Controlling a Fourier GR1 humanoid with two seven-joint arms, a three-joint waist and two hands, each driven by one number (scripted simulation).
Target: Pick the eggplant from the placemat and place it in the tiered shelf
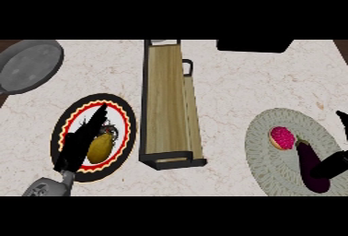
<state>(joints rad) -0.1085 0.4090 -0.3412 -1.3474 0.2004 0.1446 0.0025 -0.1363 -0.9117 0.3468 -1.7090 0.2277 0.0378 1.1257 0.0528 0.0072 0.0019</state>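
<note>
- The right hand [331, 165], black, comes in from the right edge of the head view, low in the frame. Its fingers are open, one over the eggplant but not yet grasping it, with another fingertip showing apart near the edge above.
- The eggplant [310, 167], long and dark purple, lies lengthwise under that hand on the placemat, its narrow stem end pointing up and away from the hand.
- The placemat [266, 152] is round, grey-green and woven in look; it lies beneath the right hand and spreads to its left.
- A pink doughnut [282, 138] with sprinkles sits on the placemat just up and left of the right hand, close beside the eggplant's stem end.
- The tiered shelf [166, 103], a long wooden rack with a black frame, stands well to the left of the right hand, between the two hands.
- The left hand [81, 140] is released, its fingers straight, stretched over a round plate near the lower left.
- That plate [121, 117] has a black rim with red and yellow bands; a yellow-green fruit [100, 148] lies on it, just to the right of the left hand's fingers.
- A grey frying pan [28, 63] rests on the pale marbled table [238, 83], far above the left hand, at the upper left corner.
</note>
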